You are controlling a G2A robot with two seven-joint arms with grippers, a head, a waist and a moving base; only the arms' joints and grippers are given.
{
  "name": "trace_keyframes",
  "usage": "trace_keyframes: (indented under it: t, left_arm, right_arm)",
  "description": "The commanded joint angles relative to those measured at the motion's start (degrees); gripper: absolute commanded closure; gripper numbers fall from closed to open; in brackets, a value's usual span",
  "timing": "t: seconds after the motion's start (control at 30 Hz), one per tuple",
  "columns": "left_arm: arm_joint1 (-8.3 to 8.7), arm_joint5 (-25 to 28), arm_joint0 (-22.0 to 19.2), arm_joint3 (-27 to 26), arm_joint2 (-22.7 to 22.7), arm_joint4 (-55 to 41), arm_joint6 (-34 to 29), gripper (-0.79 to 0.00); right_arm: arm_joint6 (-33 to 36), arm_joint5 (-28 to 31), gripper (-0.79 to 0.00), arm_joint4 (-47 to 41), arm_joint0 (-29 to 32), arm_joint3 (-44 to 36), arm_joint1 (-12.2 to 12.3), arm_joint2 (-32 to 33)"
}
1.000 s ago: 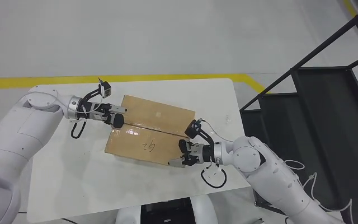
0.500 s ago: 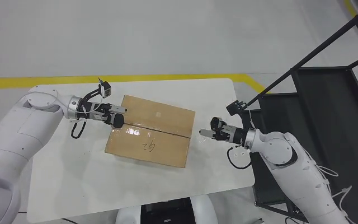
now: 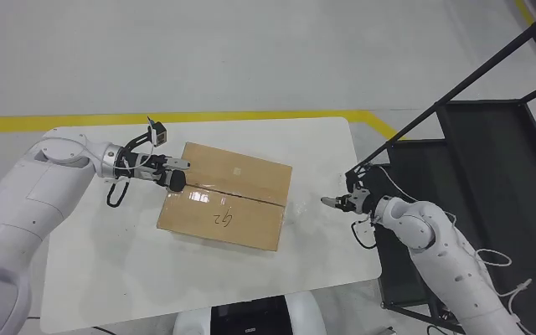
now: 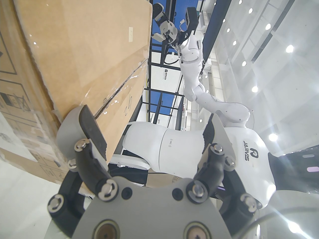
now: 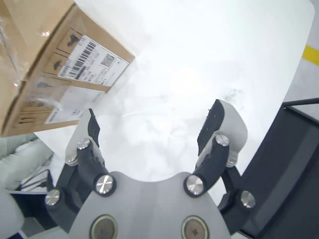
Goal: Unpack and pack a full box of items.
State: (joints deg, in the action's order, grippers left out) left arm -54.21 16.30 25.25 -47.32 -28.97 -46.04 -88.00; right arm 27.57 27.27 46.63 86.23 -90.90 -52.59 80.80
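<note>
Top view is showing one cardboard box [image 3: 226, 197] lying closed on one white table [image 3: 100, 260], its two lid flaps meeting along a single seam covered with clear tape. One handwritten mark is sitting on the flap nearer the robot.

Two grippers are working around this box. The left gripper [image 3: 176, 177] is resting at the box's left end, right at the seam. In the left wrist view the left gripper [image 4: 149, 120] is standing with its jaws spread wide: one finger pad [image 4: 92, 128] is lying against the top edge of the box [image 4: 74, 38], while the other finger is standing off in the air and holding nothing.

The right gripper [image 3: 331, 202] is hovering off the box's right end, well apart from it, over bare tabletop. In the right wrist view the right gripper [image 5: 153, 111] is also gaping wide and carrying nothing, with the table [image 5: 199, 38] beneath it. That end wall of the box [image 5: 37, 26] is bearing two white labels, one of them a barcode label [image 5: 92, 60].

One yellow floor line [image 3: 251, 117] is running beyond the box's far side.
</note>
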Motion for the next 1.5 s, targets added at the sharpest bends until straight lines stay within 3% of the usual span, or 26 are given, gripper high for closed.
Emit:
trace_keyframes:
  t: [0.0, 0.17, 0.47, 0.93, 1.33, 1.47]
  left_arm:
    - [0.00, 0.00, 0.00, 0.00, 0.00, 0.00, 0.00, -0.785]
    - [0.00, 0.00, 0.00, 0.00, 0.00, 0.00, 0.00, -0.785]
    - [0.00, 0.00, 0.00, 0.00, 0.00, 0.00, 0.00, -0.785]
    - [0.00, 0.00, 0.00, 0.00, 0.00, 0.00, 0.00, -0.785]
    - [0.00, 0.00, 0.00, 0.00, 0.00, 0.00, 0.00, -0.785]
    - [0.00, 0.00, 0.00, 0.00, 0.00, 0.00, 0.00, -0.785]
  right_arm:
    - [-3.13, 1.98, -0.785, 5.45, -2.12, 2.44, -0.14, -1.55]
    - [-11.78, 6.84, -0.785, 15.37, -5.82, 8.52, -0.32, -3.72]
    - [-17.75, 14.71, -0.785, 18.70, -11.22, 19.46, -0.47, -4.96]
    - [-17.75, 14.71, -0.785, 18.70, -11.22, 19.46, -0.47, -4.96]
    - [-14.73, 7.50, -0.785, 19.15, -15.84, 27.16, -1.97, -8.78]
    - [-12.54, 6.08, -0.785, 15.53, -18.19, 30.44, -3.00, -10.64]
